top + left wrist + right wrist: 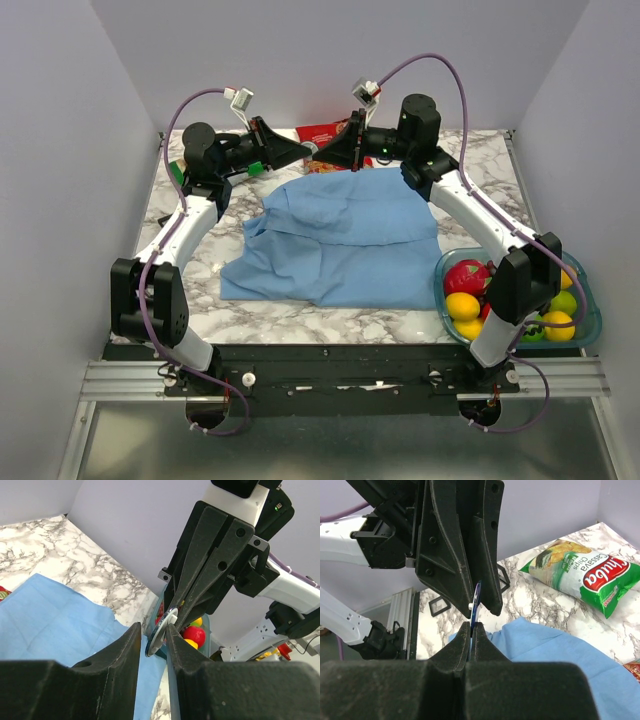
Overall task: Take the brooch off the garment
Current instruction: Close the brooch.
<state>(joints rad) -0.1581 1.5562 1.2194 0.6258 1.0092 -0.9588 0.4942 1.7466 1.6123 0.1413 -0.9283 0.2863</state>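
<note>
The marble desk [200,300] carries the blue garment [340,235], spread in loose folds and taking up most of the middle. It is soft, thin cloth that will lift and drag with anything pulled off it. Both arms reach over it and meet tip to tip high above it.

The right hand [472,627] is clenched on the lower rim of the brooch [477,596], its two fingers pressed together on the disc. The left hand [153,632] comes from the opposite side with its fingers flanking the same disc in a narrow gap. I cannot tell whether they actually press on it or only bracket it.

The brooch sits between the two hands, held high above the desk, well clear of the garment. Its pin is no longer through the cloth.

It is a tiny, thin, rigid disc — blue on one face, shiny metal on the other (probably slick). It should be very light, with little for the fingers to bite on. The rim is the sensible hold, as now. A flat pinch across both faces would be steadier — but a weak grip could let it slip or twist out.
</note>
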